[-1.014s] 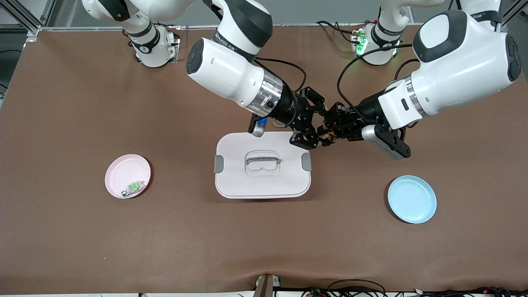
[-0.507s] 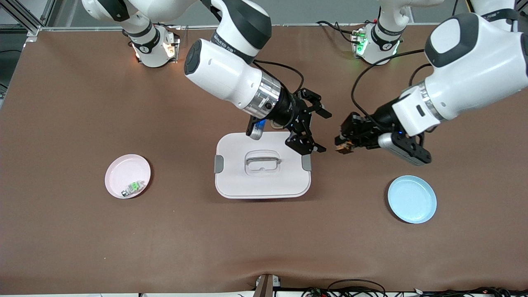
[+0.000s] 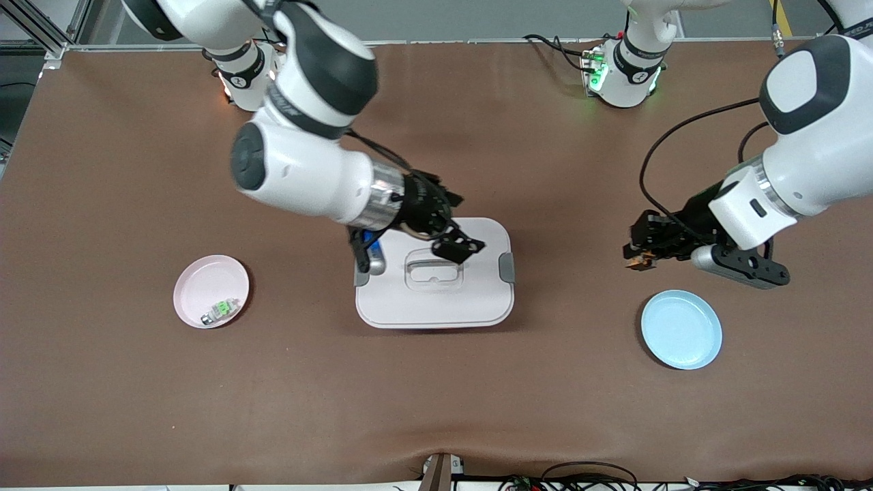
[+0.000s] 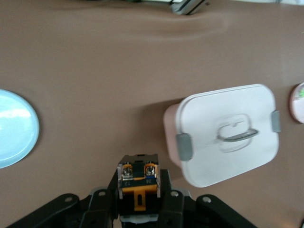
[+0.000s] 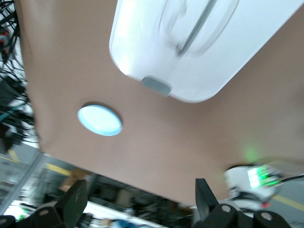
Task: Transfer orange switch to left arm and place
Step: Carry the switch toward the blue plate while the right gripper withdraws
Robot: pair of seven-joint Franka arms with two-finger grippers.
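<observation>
The orange switch is a small black block with an orange end. My left gripper is shut on it, above the bare table between the box and the blue plate. In the left wrist view the switch sits between the fingers, its two silver screws showing. My right gripper is open and empty, over the lid of the white box. In the right wrist view its fingers stand wide apart, with the box in view.
A pink plate holding a small green and silver switch lies toward the right arm's end. A blue plate lies toward the left arm's end, nearer the front camera than the left gripper. It also shows in the left wrist view.
The grippers have parted. The left gripper has carried the orange switch away toward the blue plate. The right gripper, open, has swung back over the box lid.
</observation>
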